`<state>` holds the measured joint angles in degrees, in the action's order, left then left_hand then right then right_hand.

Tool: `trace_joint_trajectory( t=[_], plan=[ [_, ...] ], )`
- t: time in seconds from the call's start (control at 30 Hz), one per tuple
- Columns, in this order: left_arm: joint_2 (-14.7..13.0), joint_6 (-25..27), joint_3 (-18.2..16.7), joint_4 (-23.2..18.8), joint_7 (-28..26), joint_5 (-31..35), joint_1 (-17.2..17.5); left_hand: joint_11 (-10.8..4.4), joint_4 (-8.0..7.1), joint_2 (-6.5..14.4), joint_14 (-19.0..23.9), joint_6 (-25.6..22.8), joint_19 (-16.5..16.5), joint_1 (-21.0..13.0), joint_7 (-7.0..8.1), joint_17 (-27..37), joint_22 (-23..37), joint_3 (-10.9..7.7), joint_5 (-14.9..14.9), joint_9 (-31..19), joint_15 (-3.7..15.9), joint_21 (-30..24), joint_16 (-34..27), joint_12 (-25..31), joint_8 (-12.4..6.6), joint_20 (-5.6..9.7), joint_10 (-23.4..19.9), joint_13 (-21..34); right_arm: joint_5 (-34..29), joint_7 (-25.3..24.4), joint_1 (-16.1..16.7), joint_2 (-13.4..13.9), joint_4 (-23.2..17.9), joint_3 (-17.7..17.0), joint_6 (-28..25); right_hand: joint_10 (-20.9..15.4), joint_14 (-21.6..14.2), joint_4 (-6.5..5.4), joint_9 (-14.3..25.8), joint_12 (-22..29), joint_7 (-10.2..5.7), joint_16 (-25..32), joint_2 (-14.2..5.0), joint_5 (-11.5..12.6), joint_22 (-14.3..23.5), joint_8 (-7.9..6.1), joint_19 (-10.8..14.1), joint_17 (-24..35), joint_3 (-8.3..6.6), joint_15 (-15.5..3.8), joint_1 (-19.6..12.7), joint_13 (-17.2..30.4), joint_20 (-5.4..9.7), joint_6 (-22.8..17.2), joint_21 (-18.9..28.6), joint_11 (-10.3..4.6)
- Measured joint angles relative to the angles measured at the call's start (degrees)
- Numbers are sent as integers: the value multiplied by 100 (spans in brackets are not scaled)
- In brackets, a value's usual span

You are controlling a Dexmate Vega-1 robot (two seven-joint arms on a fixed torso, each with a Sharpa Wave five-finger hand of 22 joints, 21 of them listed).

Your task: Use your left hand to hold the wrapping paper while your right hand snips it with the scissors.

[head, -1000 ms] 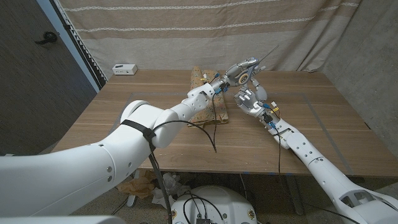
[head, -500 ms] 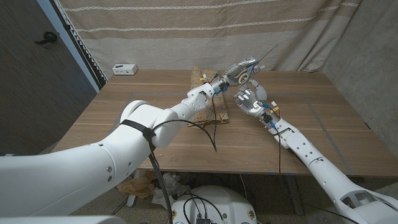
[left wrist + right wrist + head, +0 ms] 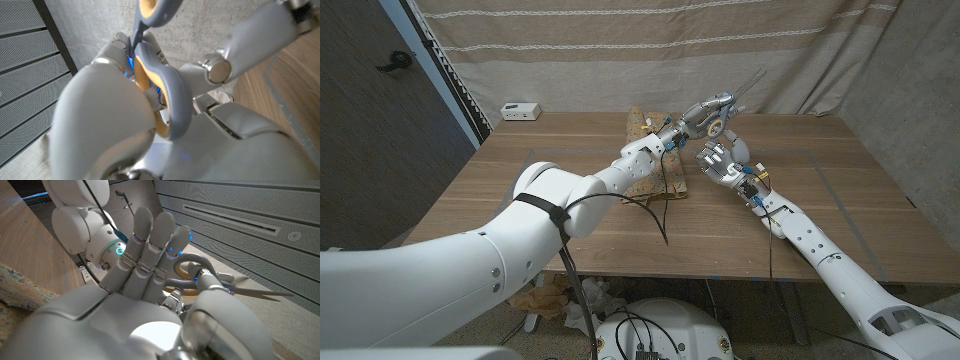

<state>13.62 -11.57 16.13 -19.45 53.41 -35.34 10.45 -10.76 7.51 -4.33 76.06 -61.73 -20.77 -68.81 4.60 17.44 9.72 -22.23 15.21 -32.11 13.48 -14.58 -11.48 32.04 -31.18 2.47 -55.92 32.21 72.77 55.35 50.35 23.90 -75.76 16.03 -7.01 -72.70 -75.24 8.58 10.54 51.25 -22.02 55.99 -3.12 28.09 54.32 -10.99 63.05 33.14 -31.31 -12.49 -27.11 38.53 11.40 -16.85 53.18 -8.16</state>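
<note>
A: Table first. Wooden table [image 3: 580, 260], spanning most of the head view. Wrapping paper [image 3: 650, 180], patterned tan sheet, lies flat on it at about 12 o'clock from table centre, toward the far edge, partly under the left forearm.

B: Arms?

A: Left arm runs from 7 o'clock up toward 1 o'clock over the paper. Right arm comes from 5 o'clock toward 11 o'clock. The two hands meet above the table, just past the paper's right edge.

B: Left hand [image 3: 705, 117] state?

A: Raised off the table and grasping the scissors [image 3: 725, 104]. In the left wrist view the grey loops with orange lining [image 3: 159, 85] sit right against that hand's white fingers. It is not touching the paper.

B: Right hand [image 3: 722, 160]?

A: Just below the left hand, palm toward it. In the right wrist view its fingers [image 3: 150, 245] stand straight and side by side, and the scissor handles [image 3: 192, 275] lie beside them near the thumb. Whether the right hand actually grips the handles: cannot tell.

B: Scissor blades?

A: Thin point aimed at 1 o'clock, up toward the curtain [image 3: 650, 50]; blades look slightly apart in the right wrist view.

B: Smaller items?

A: Small white box [image 3: 521, 110] at the table's far left corner, 10 o'clock, well apart from the paper.
</note>
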Motion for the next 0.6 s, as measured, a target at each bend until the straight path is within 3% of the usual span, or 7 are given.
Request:
trace_joint_trajectory(
  t=[0.1, 0.23, 0.37, 0.47, 0.6],
  plan=[
    [-30, -131, 96, -5, -9, 45, 8, 0, 0, 0, 0, -2, -13, 0, -2, 0, 0, 0, -11, 0, 0, 0, 0, 0, 0, -13, 0, -2, 33, -43, 6, 2, -4, 1, -65, -39, -63, 116, 85, 28, -16, 83, 58, -521, 180, 1, 134, -89, 164, -1, -266, 11, 53, -54, 219, -78],
    [-65, -368, 221, -13, -24, 119, 15, 0, 0, 0, 0, -9, -42, 0, -9, 0, 0, 1, -11, 0, 0, 39, 0, 0, -43, 0, 0, -11, 69, -71, 12, 3, -5, 1, -125, -130, -195, 162, 126, 89, -9, 246, 133, -1208, 491, 1, 187, -191, 335, -8, -790, 36, 88, -254, 520, -168],
    [-85, -559, 307, -19, -60, 169, 22, 0, 7, 0, 0, -9, -52, 0, -9, 0, 0, 8, -12, 0, 0, 47, 0, 0, -44, 10, 0, -14, 93, -67, -2, 3, 32, 12, -165, -228, -266, 157, 127, 112, 11, 360, 208, -1496, 929, 1, 329, -279, 394, -20, -1225, 37, 94, -375, 900, -266],
    [-85, -668, 307, -19, -91, 174, 22, 0, 7, 0, 0, -9, -52, 0, -9, 0, 0, 8, -23, 0, 0, 61, 0, 0, -44, 10, 1, -14, 93, -67, -40, 3, 87, 32, -165, -289, -339, 143, 120, 179, 11, 446, 245, -1562, 1156, 18, 360, -345, 459, -9, -1514, 57, 98, -375, 1074, -318],
    [-121, -786, 457, -27, -126, 181, 30, 1, 7, 0, 0, -31, -72, 0, 12, 0, 0, 8, -4, 0, 0, 83, 0, 0, -44, -11, 1, -14, 165, 132, -93, -13, 180, 60, -332, -347, -400, 127, 89, 258, 1, 578, 240, -1612, 1275, 46, 360, -362, 479, -10, -1780, 121, 98, -385, 1160, -279]
  ],
)
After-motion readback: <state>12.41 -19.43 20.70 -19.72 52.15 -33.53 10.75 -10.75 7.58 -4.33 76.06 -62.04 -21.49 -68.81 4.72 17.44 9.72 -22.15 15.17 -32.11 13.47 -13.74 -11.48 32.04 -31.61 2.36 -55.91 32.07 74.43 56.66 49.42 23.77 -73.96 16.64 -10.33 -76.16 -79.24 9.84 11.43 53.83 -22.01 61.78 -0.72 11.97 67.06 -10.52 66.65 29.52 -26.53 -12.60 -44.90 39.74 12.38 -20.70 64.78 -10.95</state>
